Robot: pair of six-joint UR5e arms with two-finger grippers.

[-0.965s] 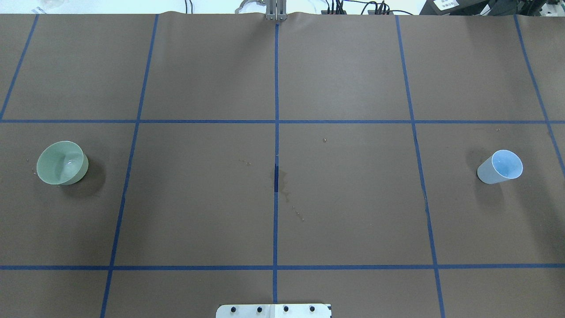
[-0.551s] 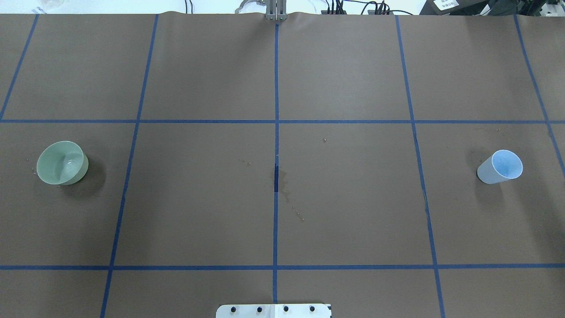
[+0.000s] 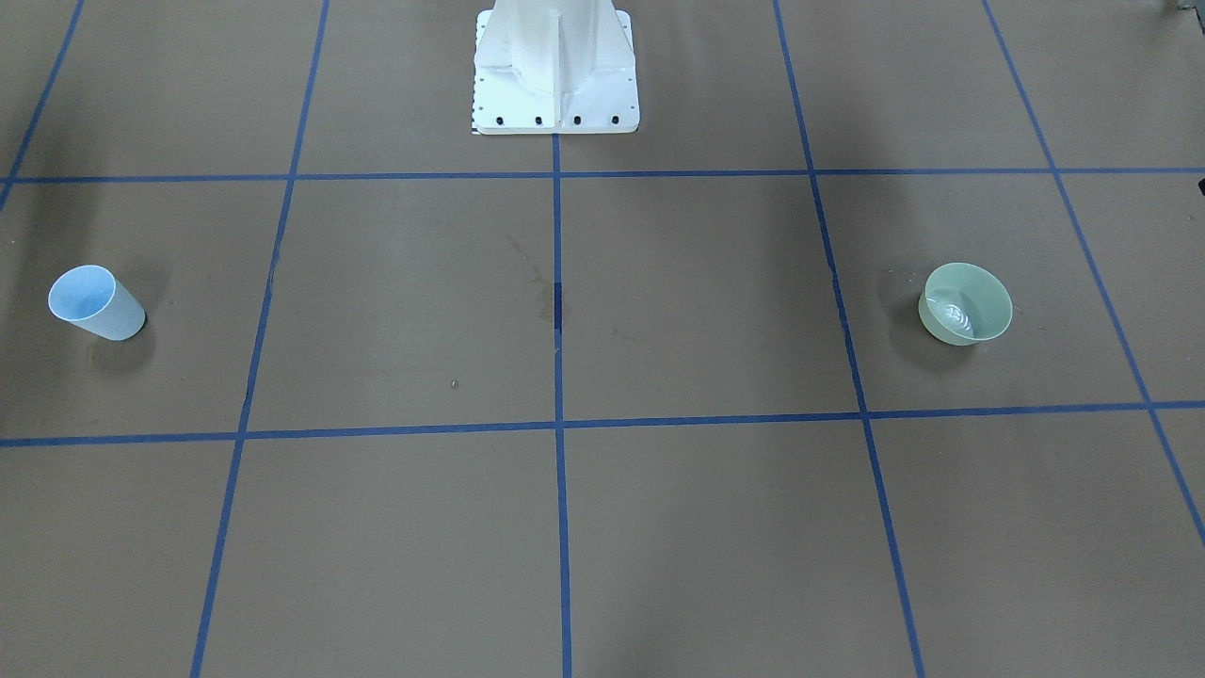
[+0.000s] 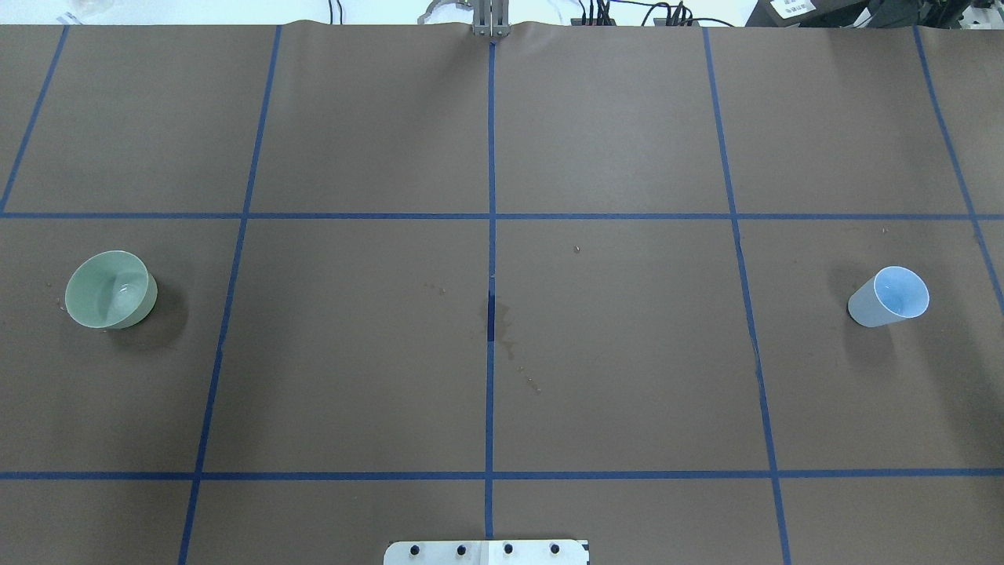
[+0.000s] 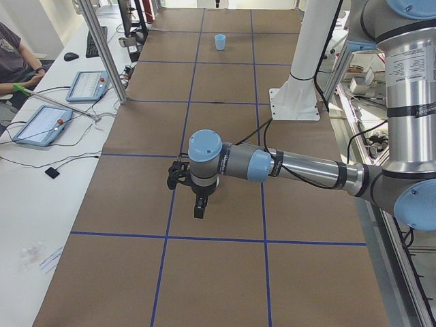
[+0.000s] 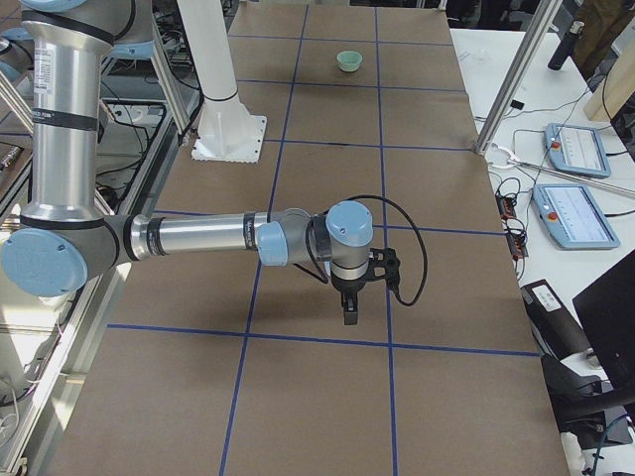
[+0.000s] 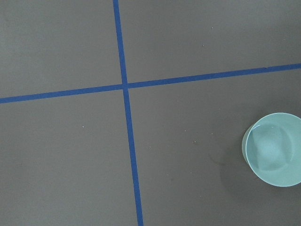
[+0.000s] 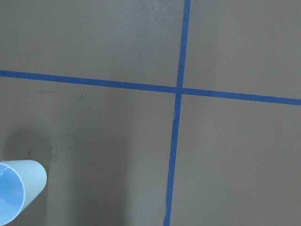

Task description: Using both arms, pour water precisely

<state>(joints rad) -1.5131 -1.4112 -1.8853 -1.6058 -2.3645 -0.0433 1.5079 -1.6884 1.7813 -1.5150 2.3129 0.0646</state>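
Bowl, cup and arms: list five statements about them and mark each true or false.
1. The green bowl stands on the robot's left half of the table. True.
2. The blue cup lies on its side. False: it stands upright, mouth up.
3. The bowl holds water that glints. True.
4. Cup and bowl touch. False: they stand far apart.
5. Both arms show in the overhead view. False: the left arm and right arm show only in the side views.

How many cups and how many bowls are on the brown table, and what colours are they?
Green bowl: 1
Blue cup: 1
Total: 2
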